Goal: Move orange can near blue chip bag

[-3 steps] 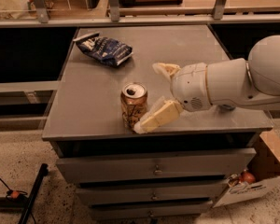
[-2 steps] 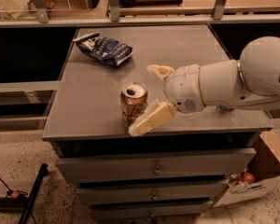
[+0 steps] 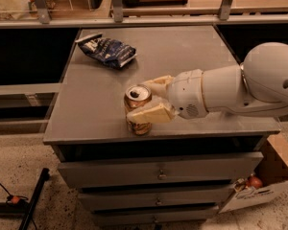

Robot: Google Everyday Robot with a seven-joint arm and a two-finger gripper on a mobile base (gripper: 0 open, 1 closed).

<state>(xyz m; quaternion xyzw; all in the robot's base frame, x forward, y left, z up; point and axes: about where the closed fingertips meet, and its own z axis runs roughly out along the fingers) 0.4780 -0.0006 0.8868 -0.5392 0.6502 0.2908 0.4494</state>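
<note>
Gripper (image 3: pixel 139 100) on my arm, reaching in from 3 o'clock, is closing on the orange can (image 3: pixel 137 93) at the table's (image 3: pixel 197 51) 6 o'clock edge; blue chip bag (image 3: pixel 107 51) at 11 o'clock, print unreadable.

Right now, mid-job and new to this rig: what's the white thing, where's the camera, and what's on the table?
The white shape is the robot's one arm, reaching in from the picture's right. Its gripper has two cream fingers closing on the orange can, which stands upright near the front edge of the grey table. The blue chip bag lies apart at the back left. The one camera looks down from the table's drawer side.
</note>
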